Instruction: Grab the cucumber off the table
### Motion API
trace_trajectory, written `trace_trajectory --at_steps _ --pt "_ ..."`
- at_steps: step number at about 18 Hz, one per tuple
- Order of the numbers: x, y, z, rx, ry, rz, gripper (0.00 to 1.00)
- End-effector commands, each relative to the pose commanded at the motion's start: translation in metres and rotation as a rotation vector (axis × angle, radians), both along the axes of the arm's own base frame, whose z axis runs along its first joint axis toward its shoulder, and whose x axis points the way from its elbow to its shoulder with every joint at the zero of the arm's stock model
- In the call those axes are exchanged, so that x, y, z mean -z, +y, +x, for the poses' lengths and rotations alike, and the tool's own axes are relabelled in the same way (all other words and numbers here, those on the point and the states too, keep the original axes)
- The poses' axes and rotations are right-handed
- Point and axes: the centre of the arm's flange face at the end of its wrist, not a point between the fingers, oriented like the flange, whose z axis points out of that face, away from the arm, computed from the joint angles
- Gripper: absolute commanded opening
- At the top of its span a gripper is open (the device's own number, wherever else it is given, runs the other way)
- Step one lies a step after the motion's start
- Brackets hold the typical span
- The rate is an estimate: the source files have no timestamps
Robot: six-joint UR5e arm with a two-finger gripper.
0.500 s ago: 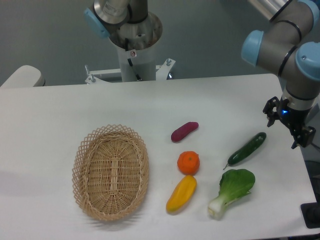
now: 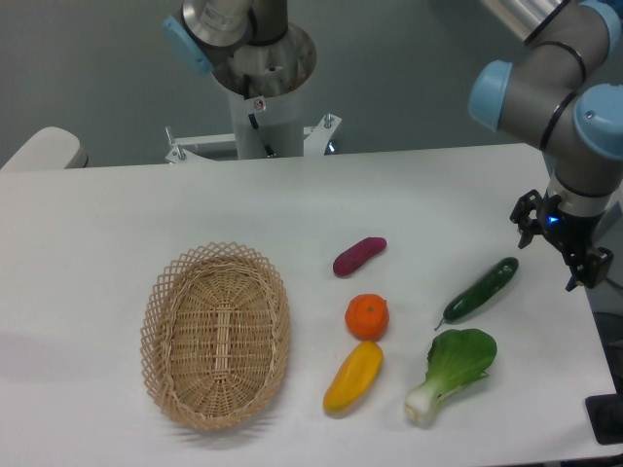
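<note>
A: Cucumber [image 2: 481, 289] — where vs the gripper [image 2: 563, 248]?

B: Right-centre of frame, flat on the table [image 2: 146, 214]. Gripper's up and to the right of it, near its thick end but apart, not touching.

A: Long axis?

B: Diagonal: stem tip lower left, near the bok choy [image 2: 451, 374]; fat end upper right, twd the gripper.

A: Fingers?

B: Spread wide, nothing between them. Prob needs to shift left/down and line up across that diagonal.

Arm [image 2: 545, 78] cut off at top-right edge — gripper [image 2: 563, 245] jaw gap wide.
</note>
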Motion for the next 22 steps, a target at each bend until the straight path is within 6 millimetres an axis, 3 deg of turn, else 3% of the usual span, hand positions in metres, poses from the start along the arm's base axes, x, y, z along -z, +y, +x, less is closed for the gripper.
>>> trace_trajectory --at_steps 6,16,22 --pt "0.023 0.006 0.001 -0.130 -0.040 0.009 1.00" --pt "0.098 0.006 -0.003 -0.203 -0.088 -0.066 1.00" --pt "0.114 0.000 0.007 -0.207 -0.110 -0.091 1.00"
